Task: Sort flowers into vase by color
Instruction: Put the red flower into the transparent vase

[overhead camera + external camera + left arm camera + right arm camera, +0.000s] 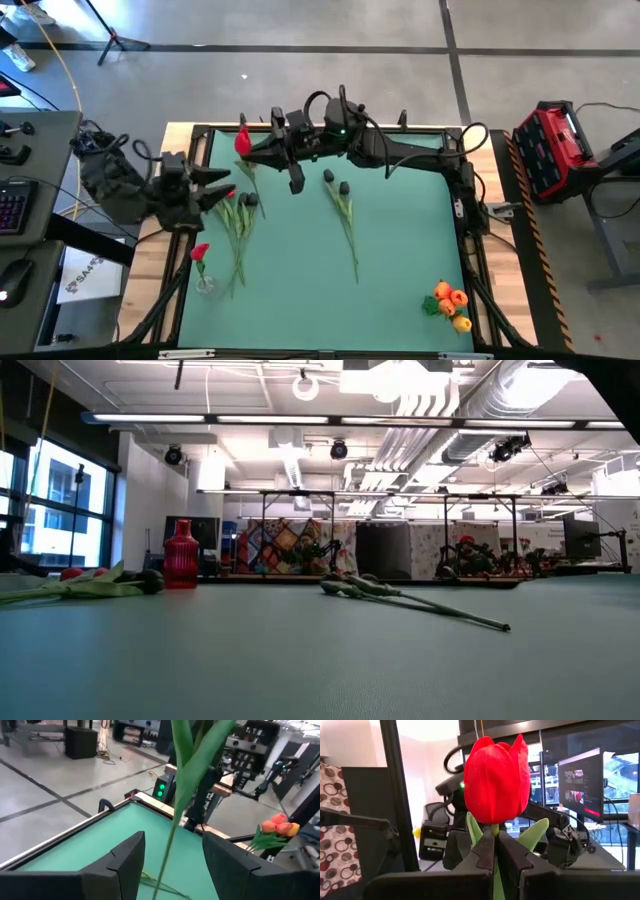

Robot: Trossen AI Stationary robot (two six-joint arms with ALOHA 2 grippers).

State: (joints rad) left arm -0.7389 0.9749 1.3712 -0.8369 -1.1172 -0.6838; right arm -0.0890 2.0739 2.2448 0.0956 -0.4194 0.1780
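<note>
**Red tulip held between both grippers**

We see the right gripper (495, 855) clamped on the red tulip (242, 141) just below its head, near the green mat's (400, 250) far edge. The left gripper (222, 187) stands open around its stem (not touching). Loose flowers (238, 225) lie on the mat; the middle is open.

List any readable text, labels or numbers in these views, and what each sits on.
None can be read.
White sheet on the floor left of the table: dark print, too small to read.
Monitor in the room behind the red tulip held by the right gripper: screen content blurred.
Red case right of the table: no legible label.
</note>
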